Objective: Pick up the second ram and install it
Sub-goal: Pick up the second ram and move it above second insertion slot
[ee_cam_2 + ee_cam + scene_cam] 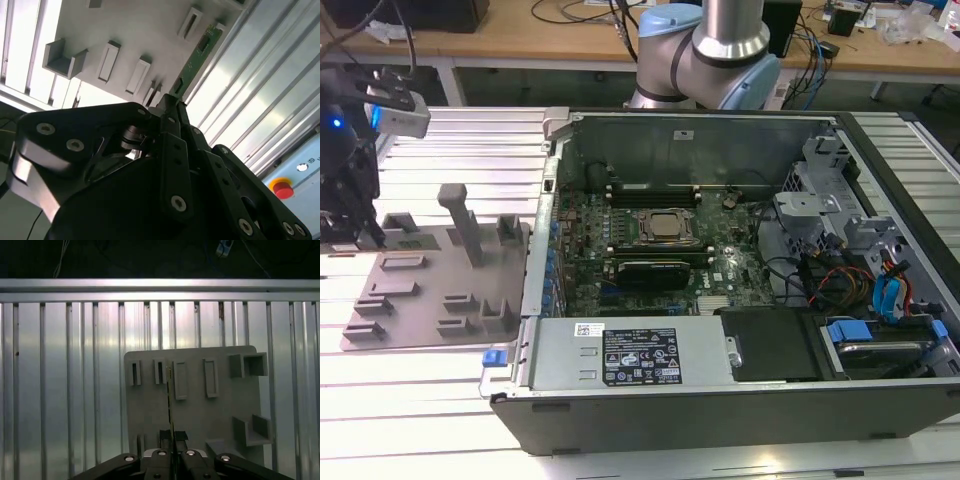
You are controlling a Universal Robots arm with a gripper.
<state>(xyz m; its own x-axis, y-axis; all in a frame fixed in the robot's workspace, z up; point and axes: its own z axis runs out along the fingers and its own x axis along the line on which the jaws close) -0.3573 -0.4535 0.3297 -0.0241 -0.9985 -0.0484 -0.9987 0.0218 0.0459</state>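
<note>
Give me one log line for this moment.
stage: pickup | hand: shut on memory stick | where: over grey tray, exterior view's left | install: not yet done

A grey tray (pixel 425 285) with upright posts lies on the slatted metal tabletop (pixel 420 400), just beside an open computer case (pixel 720 420) exposing its motherboard (pixel 582 250), processor (pixel 665 227) and power supply (pixel 630 355).
</note>
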